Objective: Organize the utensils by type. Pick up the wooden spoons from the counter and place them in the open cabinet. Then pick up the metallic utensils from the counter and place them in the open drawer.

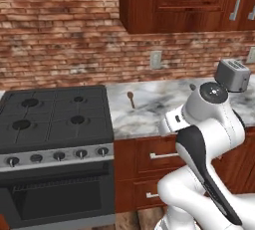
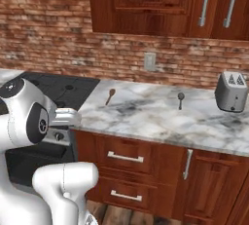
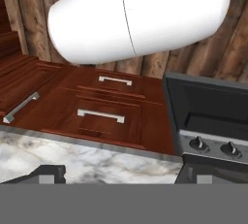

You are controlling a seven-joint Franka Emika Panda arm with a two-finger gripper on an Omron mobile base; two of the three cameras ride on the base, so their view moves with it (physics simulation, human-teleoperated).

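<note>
A brown wooden spoon (image 1: 131,98) (image 2: 110,96) lies on the marble counter (image 1: 149,109) (image 2: 155,117), just right of the stove, with its bowl toward the wall. Further right lies a dark grey metal spoon (image 2: 180,99). My gripper (image 3: 121,174) hangs open and empty over the counter's front edge (image 3: 87,157), and both its fingertips (image 3: 48,173) show. The hand (image 1: 170,122) (image 2: 64,117) sits in front of the wooden spoon and well short of it. Above the counter, the wooden cabinet (image 1: 169,0) (image 2: 141,2) doors are shut. The open drawer is out of view.
A black gas stove (image 1: 52,119) (image 2: 63,87) stands left of the counter. A silver toaster (image 1: 232,74) (image 2: 231,91) sits at the counter's right end. Shut drawers (image 2: 125,158) (image 3: 100,116) and a narrow door (image 2: 187,163) lie below. A wall outlet (image 2: 150,61) is behind.
</note>
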